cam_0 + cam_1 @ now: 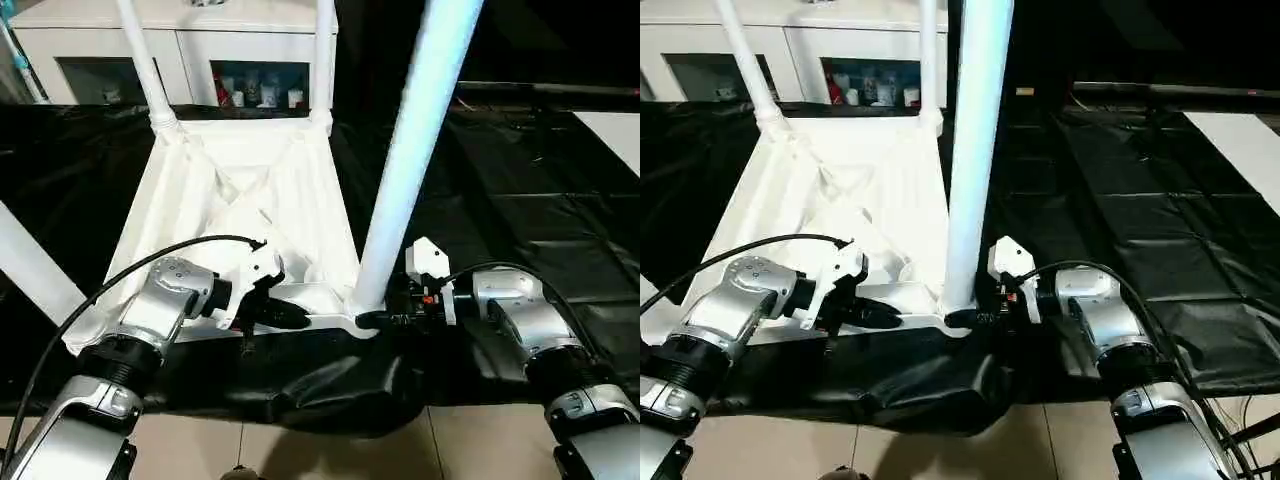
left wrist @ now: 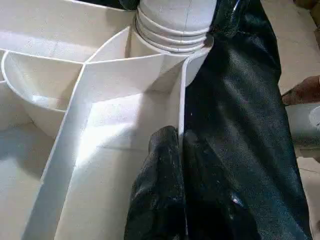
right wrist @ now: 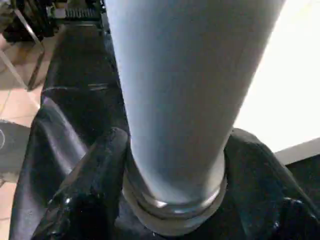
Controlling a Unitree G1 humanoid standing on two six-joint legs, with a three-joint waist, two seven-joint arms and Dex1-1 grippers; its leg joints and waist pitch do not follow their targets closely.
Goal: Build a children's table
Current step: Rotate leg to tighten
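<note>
Black plastic sheeting [image 1: 520,200] covers the work table under my work, bunched up at its near edge. On it the children's table [image 1: 240,200] lies upside down, legs up. My left gripper [image 1: 285,315] has its jaws pinched together on the top's near rim; my right gripper [image 1: 385,318] has its jaws clasped around the base of the near leg [image 1: 410,150] at its corner socket. Behind stands a white cabinet [image 1: 190,40] with small items behind glass. I read no writing.
</note>
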